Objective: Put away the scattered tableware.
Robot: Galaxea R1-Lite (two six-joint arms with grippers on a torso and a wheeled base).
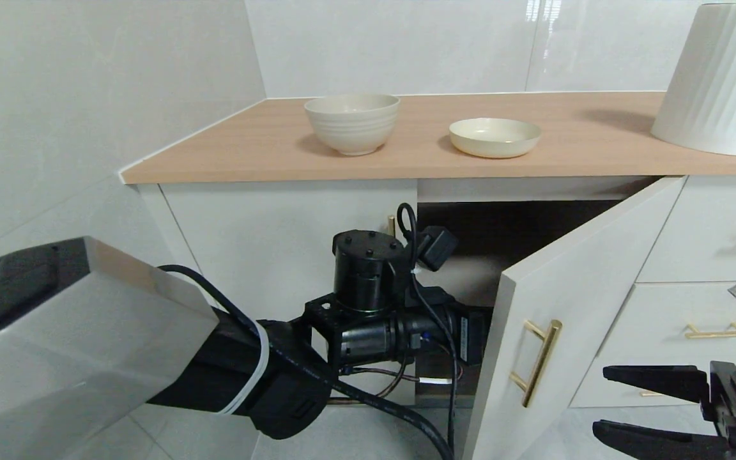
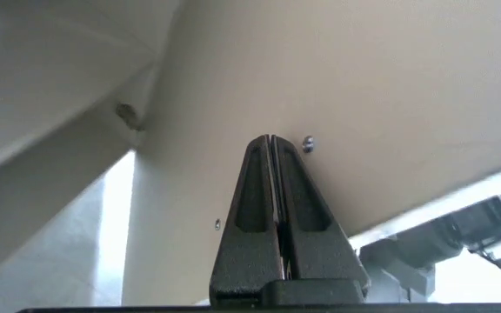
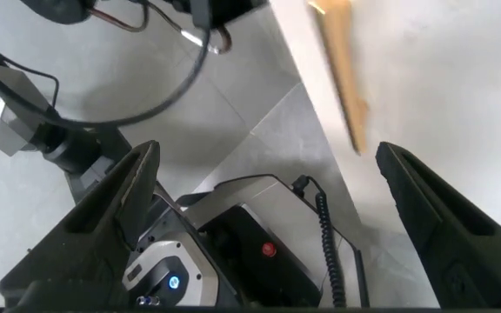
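Observation:
A ribbed cream bowl [image 1: 351,122] and a shallow cream dish [image 1: 494,136] stand on the wooden countertop [image 1: 246,150]. Below them a white cabinet door [image 1: 572,300] with a gold handle [image 1: 537,361] stands open. My left arm reaches into the opening behind that door. My left gripper [image 2: 270,146] is shut with nothing in it, its tips close to the door's inner face [image 2: 364,96]. My right gripper [image 1: 601,402] hangs low in front of the drawers, open and empty. The gold handle [image 3: 342,69] lies just beyond my right gripper [image 3: 268,174].
A tall white ribbed container [image 1: 722,76] stands at the counter's right end. Drawers with gold handles [image 1: 719,332] lie right of the open door. A tiled wall closes the left side. The floor below is pale tile [image 3: 233,113].

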